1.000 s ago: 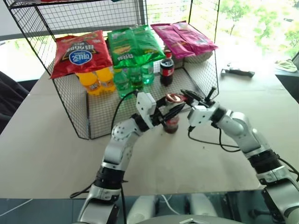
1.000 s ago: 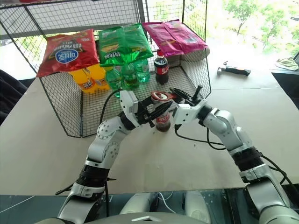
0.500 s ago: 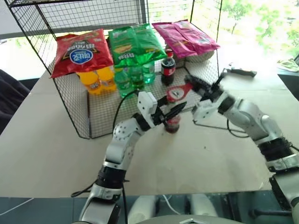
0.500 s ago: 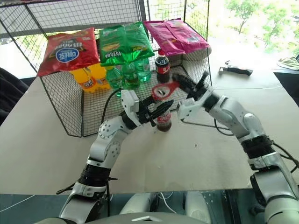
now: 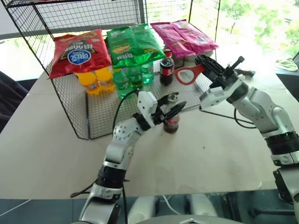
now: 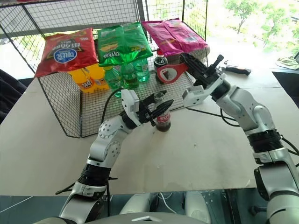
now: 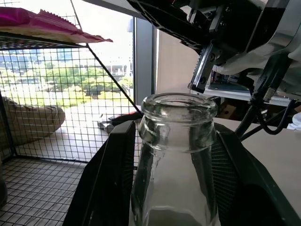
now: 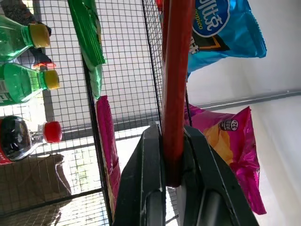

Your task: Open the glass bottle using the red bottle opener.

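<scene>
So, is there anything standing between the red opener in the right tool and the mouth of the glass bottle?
Nothing visible. The red bottle opener, clamped in the right tool, hangs up and to the right of the glass bottle, with open air between. The left tool grips the neck below the bare, uncapped mouth.

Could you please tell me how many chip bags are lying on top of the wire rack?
3 in the head views: a red chip bag at the rack's left, a green chip bag in the middle and a pink chip bag at the right. The right wrist view shows a blue bag too.
</scene>
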